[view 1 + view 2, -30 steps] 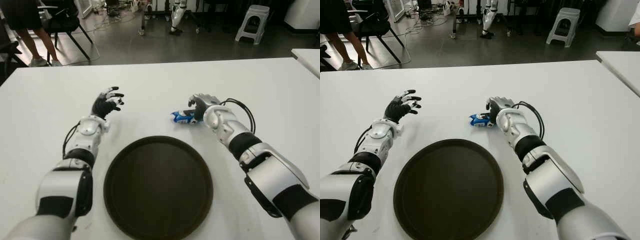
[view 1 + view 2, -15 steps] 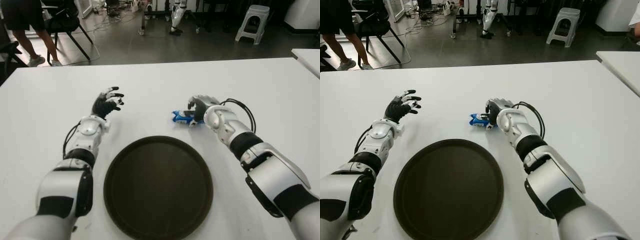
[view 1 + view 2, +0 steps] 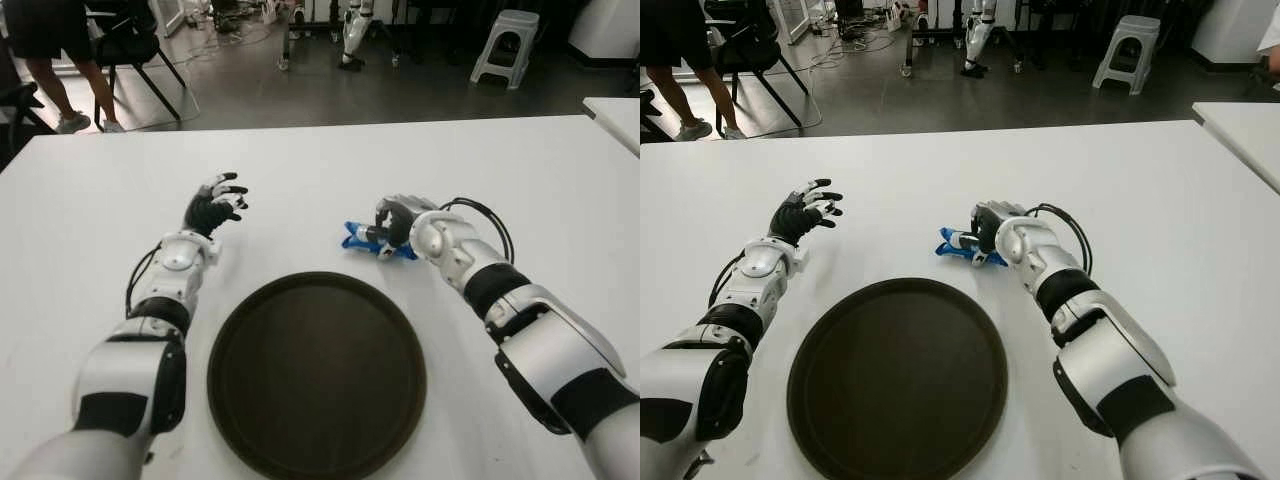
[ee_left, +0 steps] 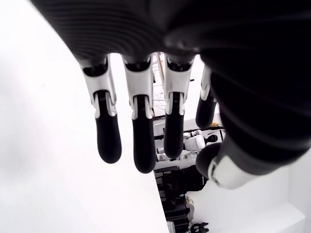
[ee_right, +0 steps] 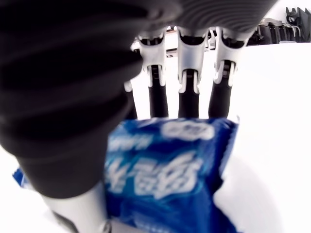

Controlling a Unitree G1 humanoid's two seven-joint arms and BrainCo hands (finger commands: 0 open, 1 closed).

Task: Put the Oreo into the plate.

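Dark and round, the plate [image 3: 316, 373] lies nearest on the white surface [image 3: 560, 180], its near rim cut off by the bottom edge of the left eye view. Just beyond its rim at about 1 o'clock, the right robot hand [image 3: 396, 222] has its fingers curled around the Oreo [image 3: 366, 239], a blue packet whose end sticks out past the hand; whether it is lifted or touching the surface is hard to tell. Its wrist view shows the packet [image 5: 165, 179] pinned between fingers [image 5: 188, 97] and thumb, its print blurred. At 11 o'clock from the plate, well apart, the left robot hand [image 3: 213, 206] shows fingers spread, holding nothing. Beyond the surface stands a stool [image 3: 505, 45].
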